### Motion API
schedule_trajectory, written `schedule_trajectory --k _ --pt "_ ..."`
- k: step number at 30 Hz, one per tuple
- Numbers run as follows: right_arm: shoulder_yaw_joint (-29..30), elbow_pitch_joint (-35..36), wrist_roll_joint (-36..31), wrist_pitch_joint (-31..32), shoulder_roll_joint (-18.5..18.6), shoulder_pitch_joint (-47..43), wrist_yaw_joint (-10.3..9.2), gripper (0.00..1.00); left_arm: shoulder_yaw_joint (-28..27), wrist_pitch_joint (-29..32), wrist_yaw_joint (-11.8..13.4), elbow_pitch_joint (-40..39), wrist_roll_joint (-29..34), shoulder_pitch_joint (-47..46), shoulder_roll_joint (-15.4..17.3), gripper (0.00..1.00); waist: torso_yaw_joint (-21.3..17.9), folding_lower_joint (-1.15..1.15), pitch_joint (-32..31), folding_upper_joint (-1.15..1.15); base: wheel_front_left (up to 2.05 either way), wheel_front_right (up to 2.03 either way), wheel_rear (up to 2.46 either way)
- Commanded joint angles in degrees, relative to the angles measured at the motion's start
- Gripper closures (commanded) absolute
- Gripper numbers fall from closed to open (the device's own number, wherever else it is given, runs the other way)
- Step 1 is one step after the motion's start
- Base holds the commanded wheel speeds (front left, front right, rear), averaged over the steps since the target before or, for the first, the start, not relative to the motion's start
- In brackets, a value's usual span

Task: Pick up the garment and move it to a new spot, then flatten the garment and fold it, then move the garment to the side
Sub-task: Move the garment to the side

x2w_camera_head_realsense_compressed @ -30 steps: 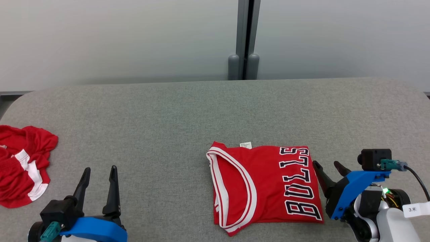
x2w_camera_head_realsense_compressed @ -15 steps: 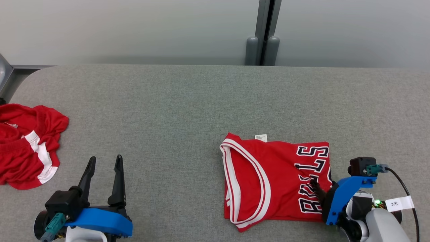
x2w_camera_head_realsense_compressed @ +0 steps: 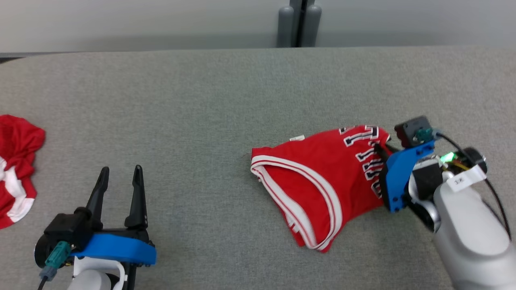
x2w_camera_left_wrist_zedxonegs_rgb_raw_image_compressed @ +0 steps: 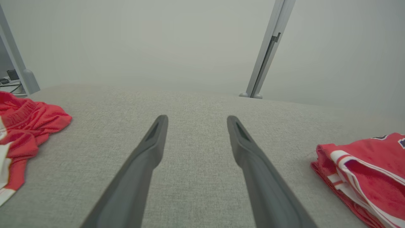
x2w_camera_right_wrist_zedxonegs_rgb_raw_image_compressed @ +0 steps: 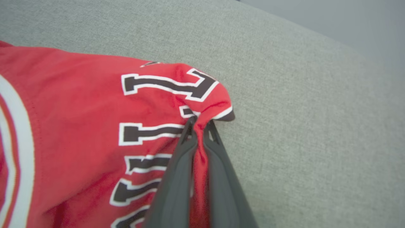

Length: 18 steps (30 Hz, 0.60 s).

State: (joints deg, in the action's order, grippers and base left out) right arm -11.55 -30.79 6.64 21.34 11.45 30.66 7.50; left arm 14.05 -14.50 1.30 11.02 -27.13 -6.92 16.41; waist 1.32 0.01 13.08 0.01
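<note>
1. Change over the last second: the right pincer (x2w_camera_head_realsense_compressed: 381, 150) stood spread just beside the lettered edge of the jersey (x2w_camera_head_realsense_compressed: 318, 181). It is now clamped on that edge. The fold has lost its square outline, and the pinched corner is raised and bunched. The head camera also shifted, so I claim no travel across the desk (x2w_camera_head_realsense_compressed: 193, 100).
2. Nearest: the left pincer (x2w_camera_head_realsense_compressed: 121, 171) has its fingers apart with nothing between them, over bare desk. The jersey lies to its right, well apart.
3. Right wrist view: the fingers are together with a ridge of red cloth nipped between them at the lettering.
4. Key relation: the jersey trails from the right pincer toward the left pincer's side. Its long axis runs from the clamped lettered edge to the white-striped trim, which rests on the desk. The right arm is the nearer one.
5. Judgement: this looks like the move-aside step. A one-point grip may let the fold open.
6. Farther out: a crumpled red garment (x2w_camera_head_realsense_compressed: 16, 161) lies left of the left pincer, and a grey post (x2w_camera_head_realsense_compressed: 298, 20) stands beyond the desk.
</note>
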Motion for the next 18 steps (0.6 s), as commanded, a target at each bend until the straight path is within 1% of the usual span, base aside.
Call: schedule_trajectory --k 1,5,9,10,16,18 --pt "-1.1 0.7 0.6 -0.5 2.2 3.3 -0.01 1.0 -0.2 -0.4 -0.2 -0.6 0.4 -1.6 0.3 0.0 -0.6 -0.01 1.6 -0.01 0.0 0.0 0.0" --pt "-4.2 1.4 0.7 -1.4 8.5 11.2 -0.01 1.0 -0.4 -0.5 -0.7 -2.2 1.4 -4.5 0.4 0.0 -2.4 -0.01 6.0 -0.01 0.0 0.0 0.0" --pt "-4.7 0.9 0.8 -3.7 14.4 18.2 -0.01 1.0 -0.2 -0.6 -1.3 -3.9 2.6 -7.5 0.5 0.0 -4.3 -0.01 10.6 -0.01 0.0 0.0 0.0" --pt "-4.7 0.9 0.8 -3.7 14.4 18.2 -0.01 1.0 -0.2 -0.6 -1.3 -3.9 2.6 -7.5 0.5 0.0 -4.3 -0.01 10.6 -0.01 0.0 0.0 0.0" --pt "-2.8 -1.2 -0.8 -7.1 21.5 24.1 -0.02 1.0 0.2 -0.6 -2.2 -6.8 4.3 -11.2 1.2 0.0 -7.1 -0.01 16.7 -0.01 0.0 0.0 0.0" --pt "-1.6 -2.0 -1.5 -8.2 23.2 25.2 -0.01 1.0 0.2 -0.6 -2.2 -8.0 4.8 -11.9 1.6 0.0 -7.8 -0.01 18.5 -0.01 0.0 0.0 0.0"
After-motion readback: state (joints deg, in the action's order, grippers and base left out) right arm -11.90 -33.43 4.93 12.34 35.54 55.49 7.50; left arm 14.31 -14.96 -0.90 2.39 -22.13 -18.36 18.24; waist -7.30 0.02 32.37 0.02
